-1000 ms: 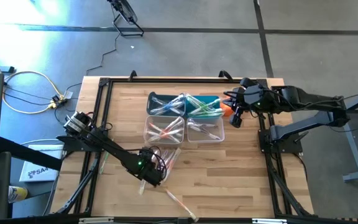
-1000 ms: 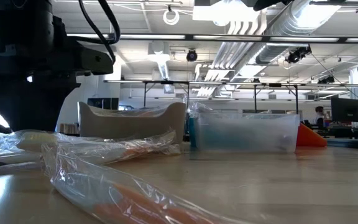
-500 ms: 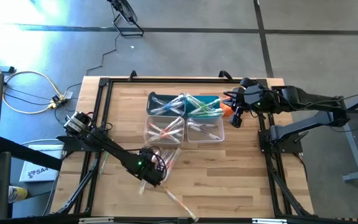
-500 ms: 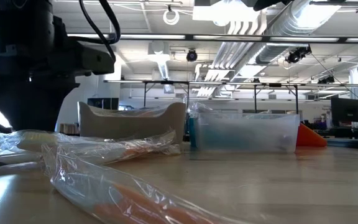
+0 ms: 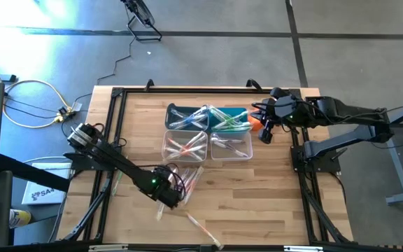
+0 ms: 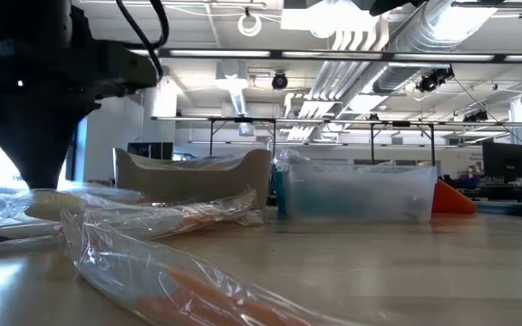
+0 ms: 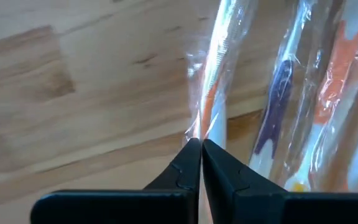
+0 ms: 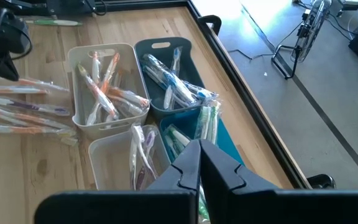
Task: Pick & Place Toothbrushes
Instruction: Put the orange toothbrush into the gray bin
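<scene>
Several wrapped toothbrushes (image 5: 187,178) lie loose on the wooden table, in front of four small bins (image 5: 208,129) that hold more of them. My left gripper (image 5: 170,197) points down over this loose pile, shut on the clear wrapper of an orange-handled toothbrush (image 7: 219,68). In the low view the same arm is the dark mass (image 6: 34,109) above the wrappers (image 6: 152,213). My right gripper (image 8: 199,146) hangs shut and holds nothing, raised at the far right (image 5: 264,133) beside the bins. My left gripper pinches the orange-handled toothbrush's clear wrapper at one end (image 7: 199,127), between its two fingertips. The fingers come from above, pointing down. The rest of the toothbrush runs away from the tips over the wood; whether it is lifted I cannot tell.
An orange object stands next to the bins at the far right. Purple- and orange-handled toothbrushes (image 7: 303,93) lie close beside the held one. One more toothbrush (image 5: 201,227) lies near the table's front edge. Bare wood spreads to the right of the pile.
My left arm has shifted slightly up and toward the table's left over the loose pile. The toothbrushes on the table lie as before.
</scene>
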